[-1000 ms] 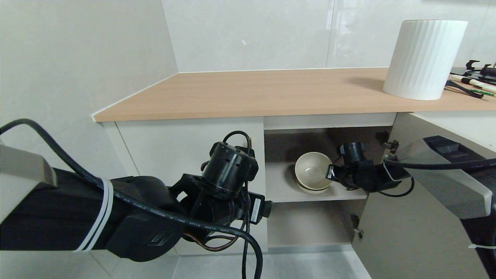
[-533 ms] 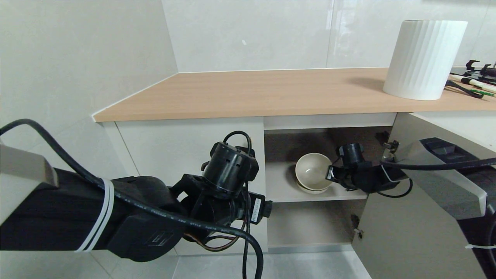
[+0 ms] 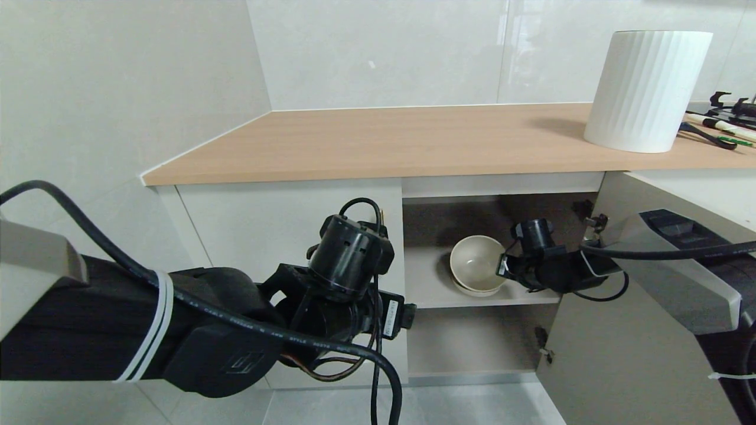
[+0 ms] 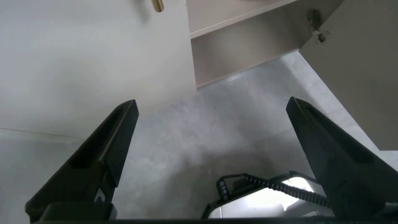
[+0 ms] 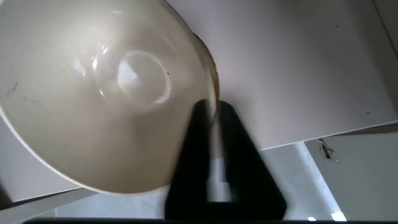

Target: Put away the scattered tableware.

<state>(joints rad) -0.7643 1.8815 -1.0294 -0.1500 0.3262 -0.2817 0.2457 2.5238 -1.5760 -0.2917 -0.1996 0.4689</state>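
A cream bowl (image 3: 474, 261) sits tilted on the middle shelf (image 3: 425, 283) of the open cabinet, resting on another pale dish (image 3: 471, 290) beneath it. My right gripper (image 3: 502, 267) reaches into the cabinet and is shut on the bowl's right rim. In the right wrist view the bowl (image 5: 112, 87) has its rim pinched between the dark fingers (image 5: 198, 140), and a sliver of the lower dish (image 5: 209, 59) shows behind. My left gripper (image 4: 211, 107) hangs open over the grey floor in front of the closed left door, holding nothing.
The right cabinet door (image 3: 620, 336) stands open beside my right arm. A tall white ribbed container (image 3: 647, 88) and some tools (image 3: 717, 127) sit on the wooden counter (image 3: 384, 141). A brass handle (image 4: 158, 5) marks the closed left door (image 3: 283, 224).
The right gripper and the bowl have barely moved. The left arm has stayed still.
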